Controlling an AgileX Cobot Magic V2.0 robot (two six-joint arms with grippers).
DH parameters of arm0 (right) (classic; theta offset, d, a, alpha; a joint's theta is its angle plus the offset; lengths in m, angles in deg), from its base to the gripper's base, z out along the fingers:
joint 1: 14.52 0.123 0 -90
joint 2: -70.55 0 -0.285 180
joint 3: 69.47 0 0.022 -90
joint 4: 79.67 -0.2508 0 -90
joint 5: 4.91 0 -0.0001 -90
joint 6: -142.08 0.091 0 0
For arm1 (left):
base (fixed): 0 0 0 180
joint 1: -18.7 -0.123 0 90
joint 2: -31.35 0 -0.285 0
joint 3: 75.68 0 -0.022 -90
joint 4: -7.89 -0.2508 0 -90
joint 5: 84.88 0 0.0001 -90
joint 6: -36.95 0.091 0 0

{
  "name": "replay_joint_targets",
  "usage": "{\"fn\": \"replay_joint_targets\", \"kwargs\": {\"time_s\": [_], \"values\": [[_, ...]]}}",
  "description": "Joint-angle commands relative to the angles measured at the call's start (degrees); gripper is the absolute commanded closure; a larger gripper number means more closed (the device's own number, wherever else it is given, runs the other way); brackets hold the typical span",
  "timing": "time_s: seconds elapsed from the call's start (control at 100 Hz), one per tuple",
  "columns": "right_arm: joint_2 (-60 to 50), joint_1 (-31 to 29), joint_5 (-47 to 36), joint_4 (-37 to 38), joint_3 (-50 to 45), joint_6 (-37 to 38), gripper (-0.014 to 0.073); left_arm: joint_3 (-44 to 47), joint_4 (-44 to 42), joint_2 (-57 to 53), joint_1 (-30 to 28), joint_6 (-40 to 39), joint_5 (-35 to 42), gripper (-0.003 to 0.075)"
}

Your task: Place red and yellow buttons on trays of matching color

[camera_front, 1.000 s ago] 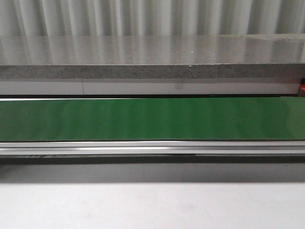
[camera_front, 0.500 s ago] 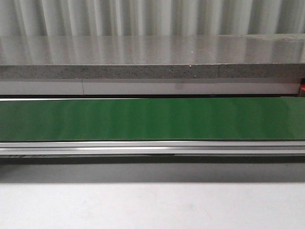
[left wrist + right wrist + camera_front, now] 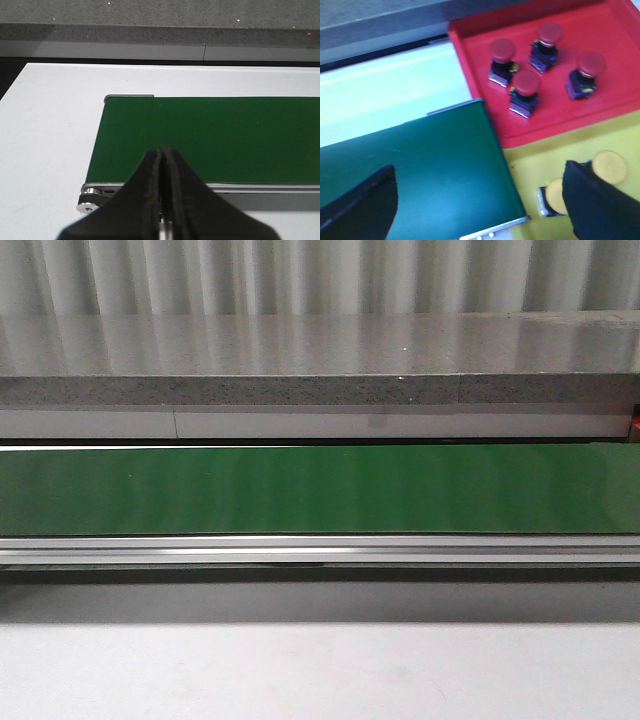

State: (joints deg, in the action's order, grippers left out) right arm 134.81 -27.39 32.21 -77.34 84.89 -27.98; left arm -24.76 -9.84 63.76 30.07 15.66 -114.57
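Several red buttons [image 3: 526, 82] stand on the red tray [image 3: 620, 45] in the right wrist view. Beside it, the yellow tray [image 3: 540, 160] holds two yellow buttons: one [image 3: 609, 166] is in plain sight and the other [image 3: 552, 196] is partly hidden behind a finger. My right gripper [image 3: 480, 170] is open and empty, straddling the belt's end and the yellow tray's edge. My left gripper [image 3: 162, 150] is shut on nothing above the opposite end of the belt. The front view shows no buttons or grippers, only a sliver of the red tray at its right edge.
A green conveyor belt [image 3: 320, 490] runs across the white table [image 3: 320, 670], with a metal rail along its near side. Its ends show in the left wrist view [image 3: 210, 135] and right wrist view [image 3: 435, 160]. A grey stone ledge [image 3: 320, 360] lies behind.
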Motion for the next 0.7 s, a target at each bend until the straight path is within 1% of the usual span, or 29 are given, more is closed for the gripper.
{"fn": "replay_joint_targets", "kwargs": {"time_s": [0.0, 0.19, 0.33, 0.4, 0.45, 0.5, 0.55, 0.57, 0.62, 0.64, 0.69], "values": [[-4.02, 3.60, -4.78, 0.31, -0.53, -0.89, -0.0062, -1.67, -0.47, 0.11, 0.51, -0.13, 4.27, 0.0740], [-12.90, 9.76, -7.62, 0.31, -6.18, -2.15, -0.0062, -1.67, -0.47, 0.11, 0.51, -0.13, 4.27, 0.0740], [-19.04, 10.81, -5.99, 0.31, -9.85, -2.87, -0.0057, -1.67, -0.47, 0.11, 0.51, -0.13, 4.27, 0.0740], [-21.52, 10.81, -5.38, 0.31, -11.65, -2.87, -0.0012, -1.67, -0.47, 0.11, 0.51, -0.13, 4.27, 0.0740], [-22.98, 10.81, -5.32, 0.31, -13.02, -2.87, 0.0052, -1.67, -0.47, 0.11, 0.51, -0.13, 4.27, 0.0740], [-24.36, 10.81, -5.26, 0.31, -13.98, -2.87, 0.0144, -1.67, -0.47, 0.11, 0.51, -0.13, 4.27, 0.0740], [-25.28, 10.81, -5.20, 0.31, -14.65, -2.87, 0.0277, -1.67, -0.47, 0.11, 0.51, -0.13, 4.27, 0.0740], [-25.65, 10.81, -5.20, 0.31, -14.85, -2.87, 0.0314, -1.67, -0.47, 0.11, 0.51, -0.13, 4.27, 0.0740], [-26.12, 10.81, -4.99, 0.31, -15.00, -2.87, 0.0458, -1.67, -0.47, 0.11, 0.51, -0.13, 4.27, 0.0740], [-26.13, 10.81, -4.98, 0.31, -15.00, -2.87, 0.0494, -1.67, -0.47, 0.11, 0.51, -0.13, 4.27, 0.0740], [-26.20, 10.81, -5.04, 0.31, -15.00, -2.87, 0.0628, -1.67, -0.47, 0.11, 0.51, -0.13, 4.27, 0.0740]]}}
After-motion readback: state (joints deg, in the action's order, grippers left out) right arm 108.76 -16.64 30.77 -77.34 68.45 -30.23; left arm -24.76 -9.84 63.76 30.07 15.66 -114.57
